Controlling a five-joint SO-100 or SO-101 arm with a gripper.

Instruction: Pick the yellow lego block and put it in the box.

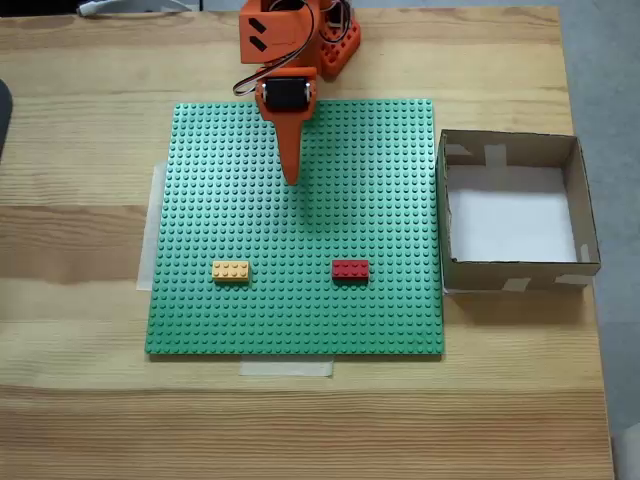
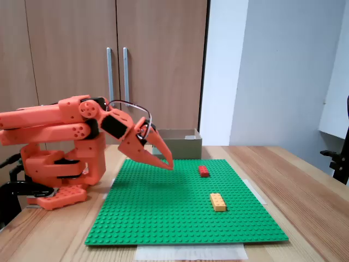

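The yellow lego block (image 1: 231, 270) (image 2: 217, 201) lies flat on the green studded baseplate (image 1: 200, 320) (image 2: 163, 218), toward its front left in a fixed view from above. The brown cardboard box (image 1: 580, 215) (image 2: 180, 143) with a white floor stands off the plate's right edge in that view and holds nothing I can see. My orange gripper (image 1: 291, 178) (image 2: 169, 164) hangs above the plate's rear middle, well apart from the block. Its fingers lie together, shut, with nothing between them.
A red brick (image 1: 350, 269) (image 2: 204, 171) sits on the plate to the right of the yellow one, as seen from above. The arm's orange base (image 1: 335, 45) (image 2: 60, 185) stands behind the plate. Wooden table (image 1: 80, 420) surrounds the plate; tape holds the plate's edges.
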